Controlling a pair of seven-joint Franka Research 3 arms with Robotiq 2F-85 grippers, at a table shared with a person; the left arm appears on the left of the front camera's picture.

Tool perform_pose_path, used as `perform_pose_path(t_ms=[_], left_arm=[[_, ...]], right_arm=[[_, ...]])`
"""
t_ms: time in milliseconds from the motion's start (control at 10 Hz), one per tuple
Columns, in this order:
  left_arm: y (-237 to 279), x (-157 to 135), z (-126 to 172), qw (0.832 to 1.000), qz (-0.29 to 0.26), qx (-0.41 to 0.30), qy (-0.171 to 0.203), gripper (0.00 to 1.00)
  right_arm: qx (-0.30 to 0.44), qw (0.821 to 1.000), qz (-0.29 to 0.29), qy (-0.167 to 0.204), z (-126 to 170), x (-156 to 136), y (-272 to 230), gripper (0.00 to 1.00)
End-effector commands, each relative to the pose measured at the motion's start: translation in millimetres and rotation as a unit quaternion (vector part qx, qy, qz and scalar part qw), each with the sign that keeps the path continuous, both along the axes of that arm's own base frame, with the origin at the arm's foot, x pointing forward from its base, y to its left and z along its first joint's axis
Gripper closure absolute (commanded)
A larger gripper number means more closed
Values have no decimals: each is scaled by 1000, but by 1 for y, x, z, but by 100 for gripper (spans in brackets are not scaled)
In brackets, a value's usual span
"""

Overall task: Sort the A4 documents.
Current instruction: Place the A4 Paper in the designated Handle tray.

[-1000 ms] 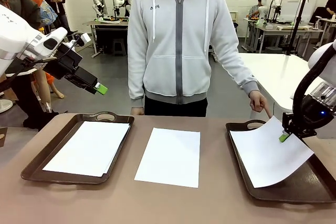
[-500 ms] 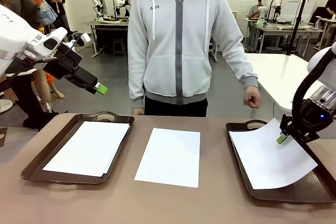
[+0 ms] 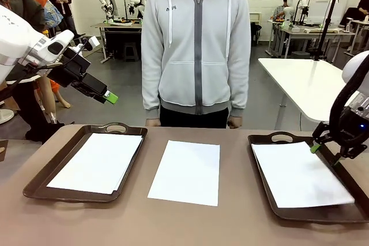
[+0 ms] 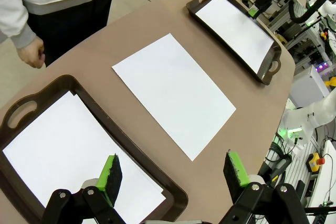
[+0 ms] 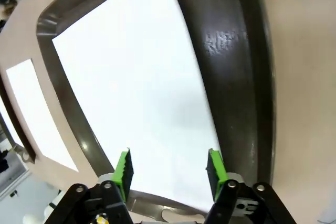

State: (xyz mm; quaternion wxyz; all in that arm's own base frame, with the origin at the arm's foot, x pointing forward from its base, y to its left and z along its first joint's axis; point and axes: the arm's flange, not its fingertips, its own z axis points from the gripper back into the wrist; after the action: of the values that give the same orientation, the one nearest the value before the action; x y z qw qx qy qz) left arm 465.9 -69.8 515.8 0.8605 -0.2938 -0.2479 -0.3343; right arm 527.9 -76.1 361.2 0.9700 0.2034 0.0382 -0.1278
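Three A4 documents [image 3: 185, 171] are plain white, with no print or pattern. Two lie in glossy dark brown trays, the left tray [image 3: 36, 188] and the right tray [image 3: 260, 143]; the third lies on the matt taupe-brown table [image 3: 230, 223]. The left gripper [image 3: 110, 97] and right gripper [image 5: 169, 168] are black with bright green pads [image 4: 111, 174], on white arms [image 3: 17, 38]. The person [image 3: 196, 50] wears a light grey hoodie [image 3: 173, 56] with a darker grey zip band [image 3: 197, 56] and white drawstrings [image 3: 169, 15], over black trousers [image 3: 193, 118].

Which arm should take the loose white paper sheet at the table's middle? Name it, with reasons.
Probably left. The left end effector hangs open and empty, and the plain white paper sheet lies nearer the dark brown left tray than the right tray, where the right end effector hovers open.
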Motion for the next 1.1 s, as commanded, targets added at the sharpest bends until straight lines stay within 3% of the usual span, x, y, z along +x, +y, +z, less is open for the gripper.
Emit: perform_pose_path(t_ms=[0,100,1000], left_arm=[[1,0,1,1000,2,0,-2,0],[1,0,1,1000,2,0,-2,0],[1,0,1,1000,2,0,-2,0]], right_arm=[[-23,999,-27,1,4,-17,1,5],[-25,999,-32,-1,6,-22,0,0],[-5,1000,-26,-6,9,-20,-4,0]])
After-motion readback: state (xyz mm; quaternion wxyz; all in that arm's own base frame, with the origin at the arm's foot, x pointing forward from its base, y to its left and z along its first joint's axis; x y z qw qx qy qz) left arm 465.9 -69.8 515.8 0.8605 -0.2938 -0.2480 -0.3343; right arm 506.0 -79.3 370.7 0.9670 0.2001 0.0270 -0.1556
